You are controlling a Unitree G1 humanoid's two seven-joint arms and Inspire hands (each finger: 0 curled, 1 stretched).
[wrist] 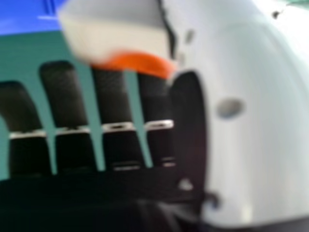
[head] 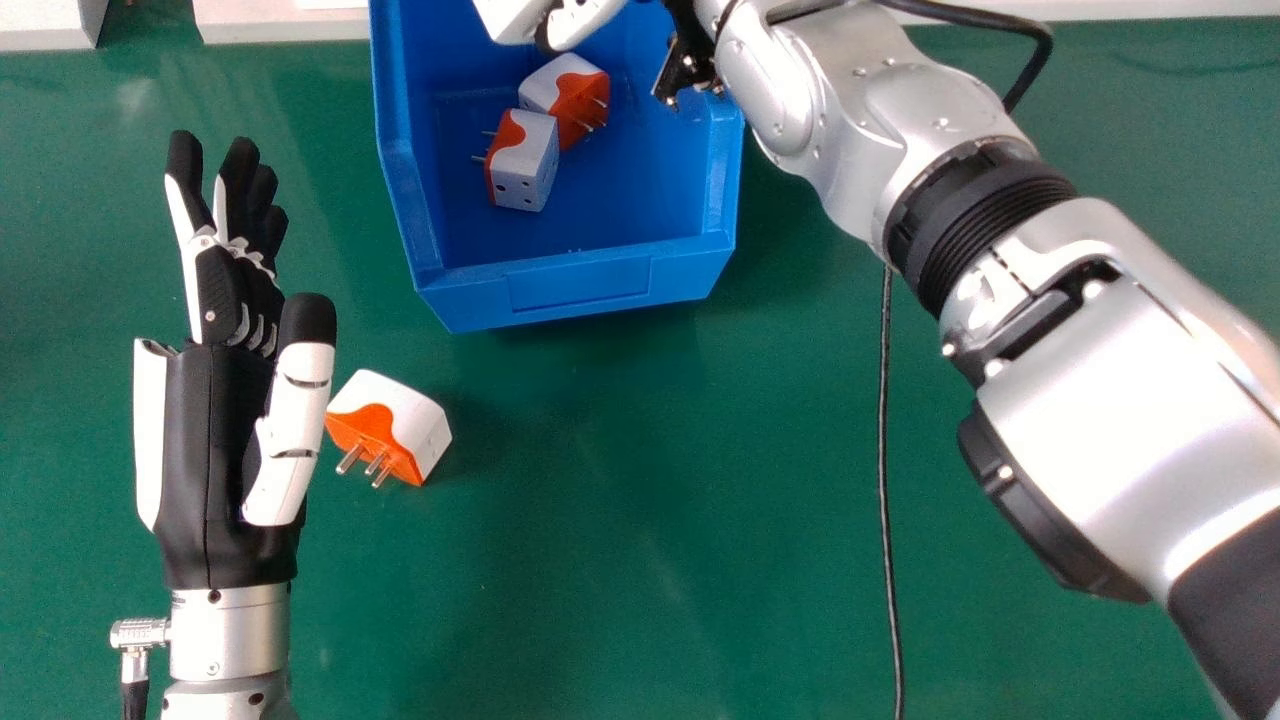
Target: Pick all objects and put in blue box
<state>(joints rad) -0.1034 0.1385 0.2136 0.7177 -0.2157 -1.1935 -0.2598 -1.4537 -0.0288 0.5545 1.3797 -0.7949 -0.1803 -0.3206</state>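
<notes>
White-and-orange, pronged plug adapters [head: 395, 410], four: two inside one blue box [head: 580, 285], upper centre; one left of centre; one pinched by right hand [head: 585, 18], top. Left hand [head: 210, 440], at left: fingers extended, empty.

Green, flat-topped bench [head: 620, 500]: blue, open rectangular plastic box [head: 570, 290] on it, far side, centre. In the box, left of its middle: first white-and-orange blocky plug adapter [head: 525, 165]; second adapter [head: 565, 90] just behind it and to the right. On the bench, before the box and to its left: third adapter [head: 410, 420], just right of the black-and-white left hand [head: 225, 440]. In the black-and-white right hand [head: 588, 15], at the box's far part: fourth adapter [wrist: 116, 36]. Right of the box: thin black cable [head: 885, 450].
</notes>
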